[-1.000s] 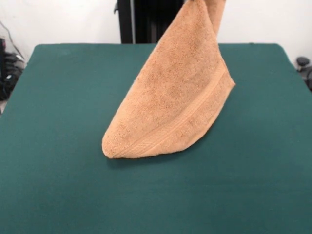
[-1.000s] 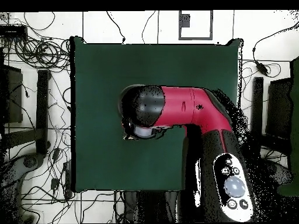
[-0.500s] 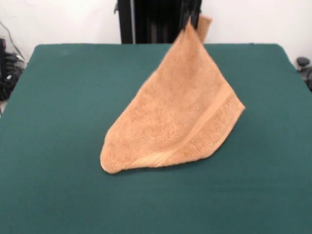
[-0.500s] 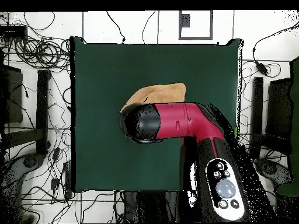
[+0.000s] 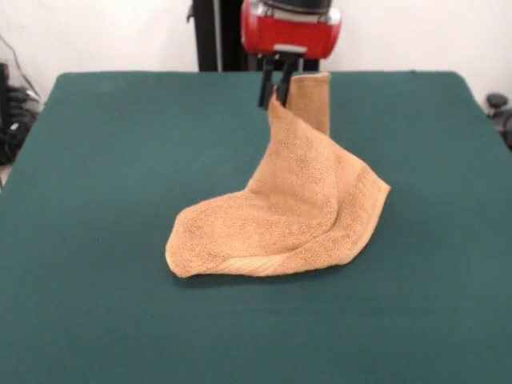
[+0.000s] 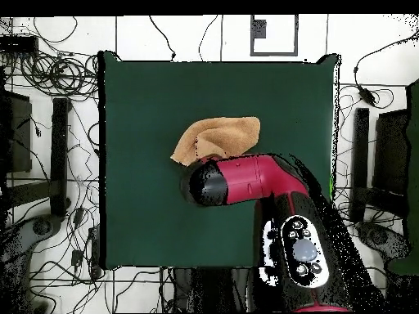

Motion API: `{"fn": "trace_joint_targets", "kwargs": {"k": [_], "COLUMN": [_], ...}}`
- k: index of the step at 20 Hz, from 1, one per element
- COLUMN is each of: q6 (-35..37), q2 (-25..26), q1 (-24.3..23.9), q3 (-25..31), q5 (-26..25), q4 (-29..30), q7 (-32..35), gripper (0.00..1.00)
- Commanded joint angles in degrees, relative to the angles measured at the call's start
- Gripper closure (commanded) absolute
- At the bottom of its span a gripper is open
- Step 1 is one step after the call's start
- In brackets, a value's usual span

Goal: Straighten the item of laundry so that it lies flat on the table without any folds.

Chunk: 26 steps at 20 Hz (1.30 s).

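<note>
Since a second ago, the towel (image 5: 288, 208) has been lowered: then it hung as a tall cone from above the picture's top, and now most of it is slumped on the table (image 5: 96, 160). The gripper (image 5: 277, 86), then out of the front view, is now seen at the top of it.

One corner of the towel is pinched between the two dark fingers (image 5: 265, 83), which are closed narrowly on it, and a flap is draped behind them. From that raised peak the cloth slopes down to a rounded heap near the table's middle.

The towel is folded over itself, with a paler woven band showing along its near bottom edge. In the overhead view, the towel (image 6: 221, 135) is partly covered by the red arm (image 6: 245, 178).
</note>
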Motion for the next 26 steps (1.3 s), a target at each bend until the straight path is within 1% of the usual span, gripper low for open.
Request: {"fn": "trace_joint_targets", "kwargs": {"k": [1, 5, 8, 9, 10, 12, 14, 16, 18, 19, 22, 26], "q6": [-7.5, -10.5, -11.2, -10.7, -10.5, -10.0, -7.9, -7.5, -5.7, -4.5, 0.4, 2.3], "q2": [6.1, 7.6, 7.7, 7.9, 8.0, 7.9, 7.6, 7.1, 7.0, 7.0, 6.7, 7.2], "q1": [2.6, 3.7, 2.7, 1.7, 1.7, 2.8, 3.6, 5.0, 8.4, 11.0, 16.4, 20.1], "q3": [-2.2, -3.7, -2.8, -2.0, -2.2, -3.1, -3.4, -4.2, -6.0, -7.4, -9.2, -9.7], "q5": [-6.2, -7.6, -5.4, -4.6, -4.5, -5.1, -5.3, -4.7, -2.9, -1.8, 3.4, 11.0], "q4": [4.1, 3.2, 4.0, 4.3, 4.0, 3.3, 3.0, 3.4, 3.0, 2.6, 1.8, 1.0], "q7": [4.8, 6.1, 6.4, 5.6, 5.4, 5.3, 4.3, 6.0, 9.9, 12.7, 18.0, 21.0], "gripper": [1.0, 1.0, 1.0, 1.0, 1.0, 1.0, 1.0, 1.0, 1.0, 1.0, 1.0, 1.0]}}
